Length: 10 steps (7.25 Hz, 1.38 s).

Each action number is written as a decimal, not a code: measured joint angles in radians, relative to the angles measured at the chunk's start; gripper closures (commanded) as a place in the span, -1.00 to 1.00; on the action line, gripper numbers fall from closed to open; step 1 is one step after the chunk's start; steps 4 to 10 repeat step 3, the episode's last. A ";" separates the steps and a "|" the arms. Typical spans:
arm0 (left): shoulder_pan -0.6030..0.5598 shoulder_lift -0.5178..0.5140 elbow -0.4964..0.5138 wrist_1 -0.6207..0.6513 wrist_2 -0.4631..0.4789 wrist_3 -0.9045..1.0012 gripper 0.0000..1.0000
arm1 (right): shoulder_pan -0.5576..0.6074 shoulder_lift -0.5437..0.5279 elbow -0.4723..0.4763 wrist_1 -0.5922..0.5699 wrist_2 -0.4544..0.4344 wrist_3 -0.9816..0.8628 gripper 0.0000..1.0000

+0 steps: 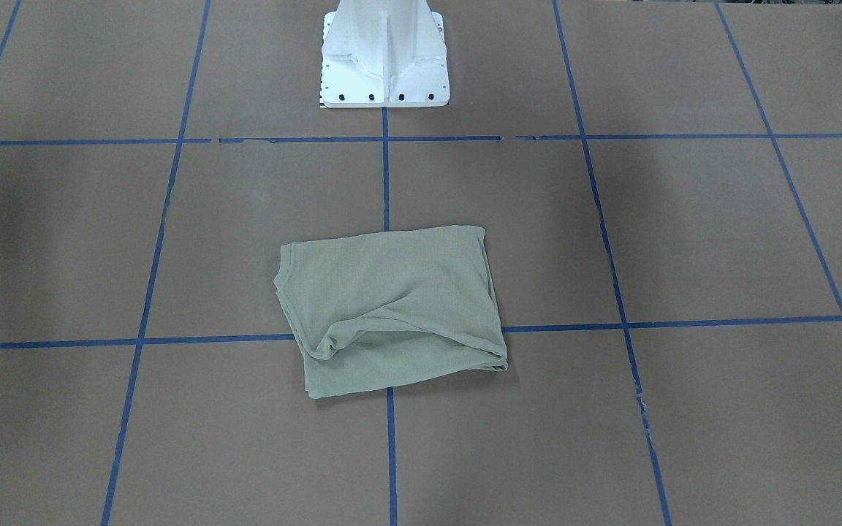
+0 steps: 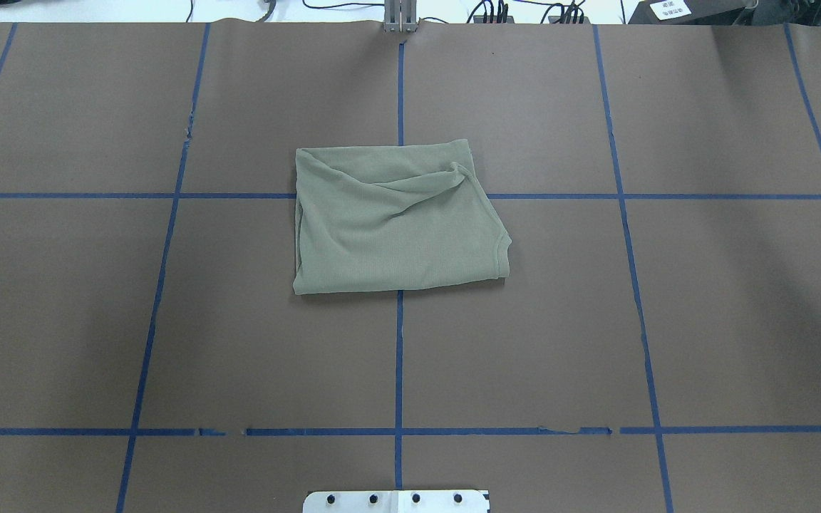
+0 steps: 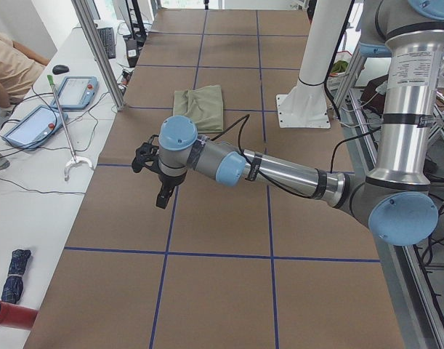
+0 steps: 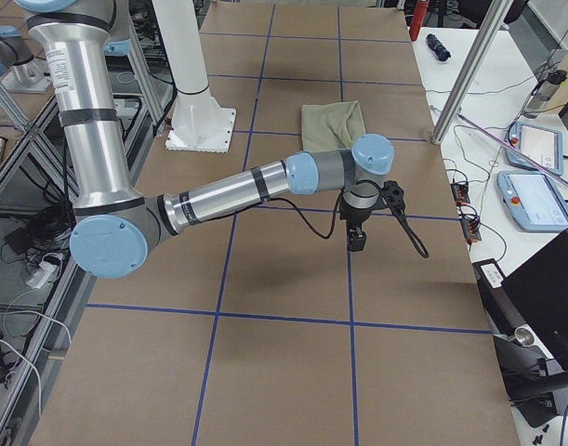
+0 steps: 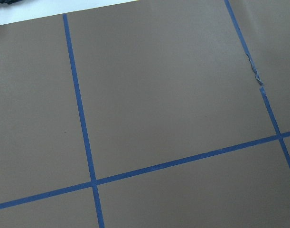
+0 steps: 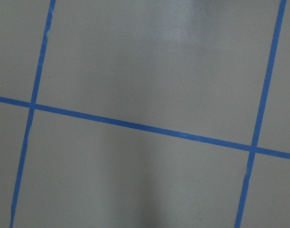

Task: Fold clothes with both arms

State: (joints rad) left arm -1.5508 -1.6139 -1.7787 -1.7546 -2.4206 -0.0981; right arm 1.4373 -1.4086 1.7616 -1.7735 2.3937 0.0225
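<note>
Two arms, both held wide of the cloth.

Left side: left arm [image 3: 280, 171] is held high toward its own end of the table [image 2: 97, 320]. The left gripper [image 3: 162, 200] points down over bare brown paper and touches nothing. It shows only in the side camera, small and dark, so I cannot tell whether its jaws are apart or together. Its wrist camera shows paper and the blue tape grid [image 2: 400, 356], with no fingers and no fabric.

Centre: shirt [image 2: 396, 217] lies flat on the table, folded into a compact near-rectangle. It sits astride the centre tape line where the farther cross line meets it, well out from the white pedestal base [image 1: 384, 58]. No sleeve trails out. In the overhead view the top layer has a diagonal ridge running up toward the far right corner. The near right corner has a small rounded lip, possibly collar or hem; too small to say which. My reading is that the folding is done or nearly so, and that the ridge is slack caught under the last fold.

Right side: right arm [image 4: 228, 195] is in a mirrored pose. The right gripper [image 4: 356, 243] points down over bare paper, well apart from the shirt. It too shows only from the side, so the state of its jaws cannot be told. Its wrist view is paper and tape only.

Likely reason for the spread: with both arms out at the ends, the overhead and front cameras see the bundle unobstructed. I take it for a rest pose. Any further tidying would mean bringing both grippers in toward the ridge.
</note>
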 measured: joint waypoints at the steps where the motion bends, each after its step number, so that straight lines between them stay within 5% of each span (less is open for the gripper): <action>1: 0.000 0.004 -0.007 0.000 0.000 0.000 -1.00 | 0.000 -0.002 0.000 0.000 0.001 -0.001 -1.00; 10: 0.001 0.020 -0.030 0.001 -0.001 -0.001 -1.00 | 0.000 -0.003 0.001 0.001 0.000 -0.002 -1.00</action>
